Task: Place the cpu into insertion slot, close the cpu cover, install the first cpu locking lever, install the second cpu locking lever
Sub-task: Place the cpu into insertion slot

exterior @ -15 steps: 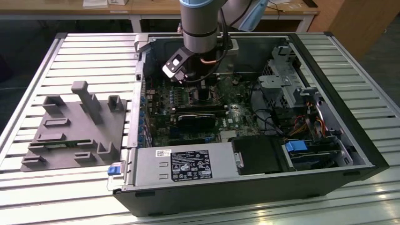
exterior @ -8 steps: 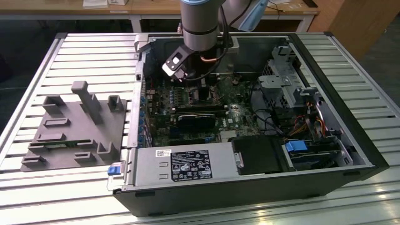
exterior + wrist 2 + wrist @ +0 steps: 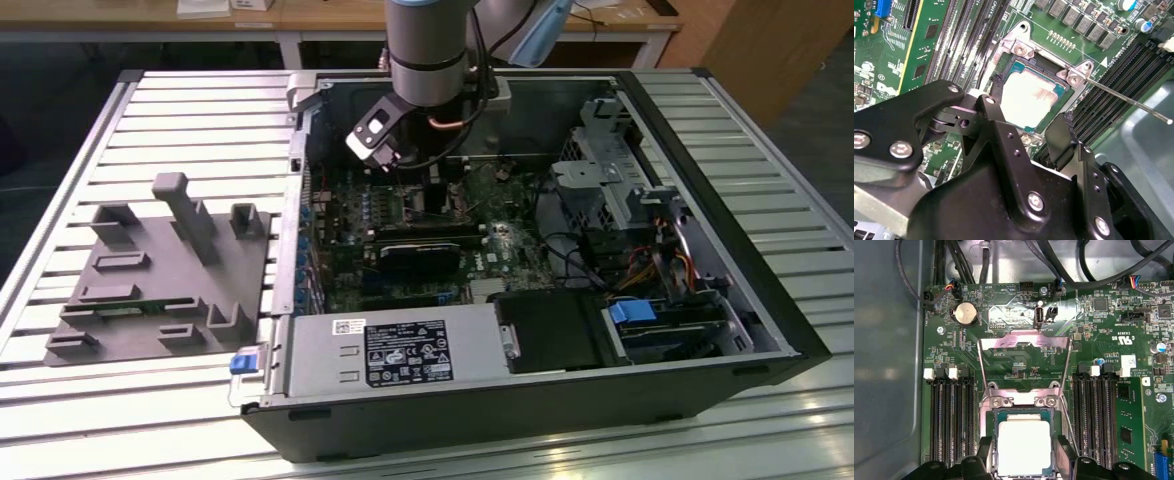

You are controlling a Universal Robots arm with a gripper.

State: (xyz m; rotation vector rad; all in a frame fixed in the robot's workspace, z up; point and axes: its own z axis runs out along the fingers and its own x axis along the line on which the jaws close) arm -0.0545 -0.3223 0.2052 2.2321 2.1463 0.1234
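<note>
An open computer case (image 3: 534, 420) lies on a slatted tabletop (image 3: 200, 100), and a robot arm (image 3: 430, 50) reaches down into it over the green motherboard (image 3: 1094, 340). The black pincer (image 3: 1030, 105) is spread, with one finger on either side of the cpu (image 3: 1021, 445). The cpu lies flat in the insertion slot (image 3: 1024, 401). The cpu cover (image 3: 1024, 341) is swung open beside the slot.
</note>
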